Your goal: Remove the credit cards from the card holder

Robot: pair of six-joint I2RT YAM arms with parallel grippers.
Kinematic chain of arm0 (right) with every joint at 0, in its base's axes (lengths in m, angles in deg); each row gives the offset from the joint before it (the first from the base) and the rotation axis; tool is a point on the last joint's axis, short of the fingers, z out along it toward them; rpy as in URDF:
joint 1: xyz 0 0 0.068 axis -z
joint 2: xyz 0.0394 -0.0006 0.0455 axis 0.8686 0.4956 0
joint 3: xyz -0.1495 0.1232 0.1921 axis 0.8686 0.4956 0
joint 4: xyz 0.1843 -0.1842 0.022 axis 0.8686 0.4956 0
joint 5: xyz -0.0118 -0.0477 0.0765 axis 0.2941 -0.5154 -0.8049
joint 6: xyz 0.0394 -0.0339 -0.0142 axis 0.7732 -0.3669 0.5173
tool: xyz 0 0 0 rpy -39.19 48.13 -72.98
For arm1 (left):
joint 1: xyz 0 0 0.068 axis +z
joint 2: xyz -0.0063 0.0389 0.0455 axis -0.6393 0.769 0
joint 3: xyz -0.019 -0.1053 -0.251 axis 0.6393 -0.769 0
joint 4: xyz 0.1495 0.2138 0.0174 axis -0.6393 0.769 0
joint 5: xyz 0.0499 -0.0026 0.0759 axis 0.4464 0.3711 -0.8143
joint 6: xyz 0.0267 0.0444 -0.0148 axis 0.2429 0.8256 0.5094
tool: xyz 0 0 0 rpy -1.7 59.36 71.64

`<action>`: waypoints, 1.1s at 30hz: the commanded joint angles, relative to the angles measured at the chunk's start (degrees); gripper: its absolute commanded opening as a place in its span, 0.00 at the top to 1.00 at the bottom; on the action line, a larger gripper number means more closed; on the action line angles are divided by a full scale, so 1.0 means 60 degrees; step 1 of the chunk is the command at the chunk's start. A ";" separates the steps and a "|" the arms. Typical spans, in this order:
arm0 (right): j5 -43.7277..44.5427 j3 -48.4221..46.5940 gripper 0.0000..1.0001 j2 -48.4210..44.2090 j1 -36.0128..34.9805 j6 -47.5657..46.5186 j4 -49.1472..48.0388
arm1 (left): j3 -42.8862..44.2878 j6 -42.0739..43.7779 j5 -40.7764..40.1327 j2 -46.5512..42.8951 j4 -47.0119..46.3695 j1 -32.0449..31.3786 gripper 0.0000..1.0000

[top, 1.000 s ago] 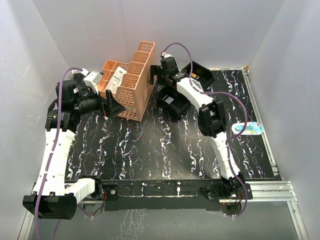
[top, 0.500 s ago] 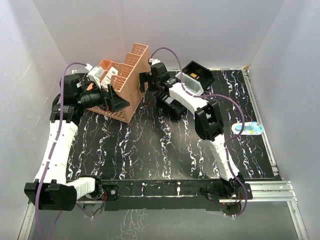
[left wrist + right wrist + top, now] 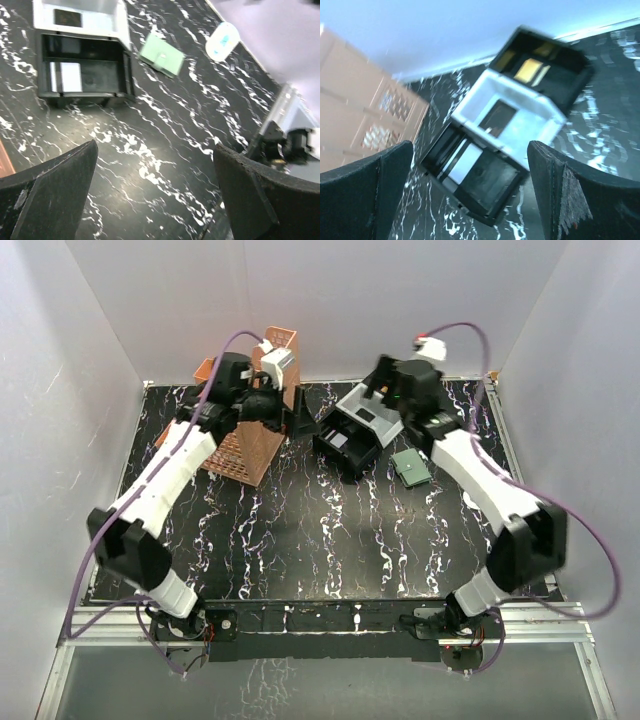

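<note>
Starting stage, nothing pulled out yet: card holder (image 3: 411,466) lies shut and flat on the table (image 3: 300,540), centre-right of the top view, just right of the black-and-white tray (image 3: 345,445). No loose cards show. Right gripper (image 3: 470,150) gapes wide and empty over the tray's far end. Left gripper (image 3: 155,147) is also wide and empty, left of the tray by the orange organiser (image 3: 245,450), upper centre-left. Versus a second ago, both arms have swung round, the organiser has shifted, and the holder, unseen then, shows.
</note>
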 commanded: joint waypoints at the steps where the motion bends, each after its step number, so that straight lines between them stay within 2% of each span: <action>1: 0.1486 0.1551 0.02 -0.2100 0.0736 0.0872 -0.0280 | 0.1175 0.0200 -0.2016 0.1374 -0.0349 -0.0555 0.01; 5: 0.1575 0.2883 0.02 -0.3810 0.0816 0.0937 -0.0077 | 0.2574 0.0580 -0.3653 0.3117 -0.0641 -0.1285 0.01; 9: 0.1022 0.3463 0.02 -0.5071 0.0815 0.1236 0.0518 | 0.4396 0.0836 -0.5403 0.5070 -0.0523 -0.1738 0.01; 12: 0.0660 0.3671 0.02 -0.5585 0.0823 0.1471 0.1225 | 0.5526 0.1274 -0.6283 0.6322 -0.0833 -0.1925 0.01; 16: -0.0073 0.3809 0.02 -0.5971 0.0816 0.1823 0.2174 | 0.6335 0.2235 -0.7838 0.7520 -0.1721 -0.2032 0.01; 23: -0.0873 0.4197 0.02 -0.6275 0.0815 0.2109 0.3049 | 0.6507 0.3685 -0.9125 0.8751 -0.3549 -0.1931 0.01; 33: -0.1298 0.4132 0.02 -0.6243 0.0815 0.1833 0.3880 | 0.6966 0.3954 -1.0042 0.9560 -0.4231 -0.1189 0.01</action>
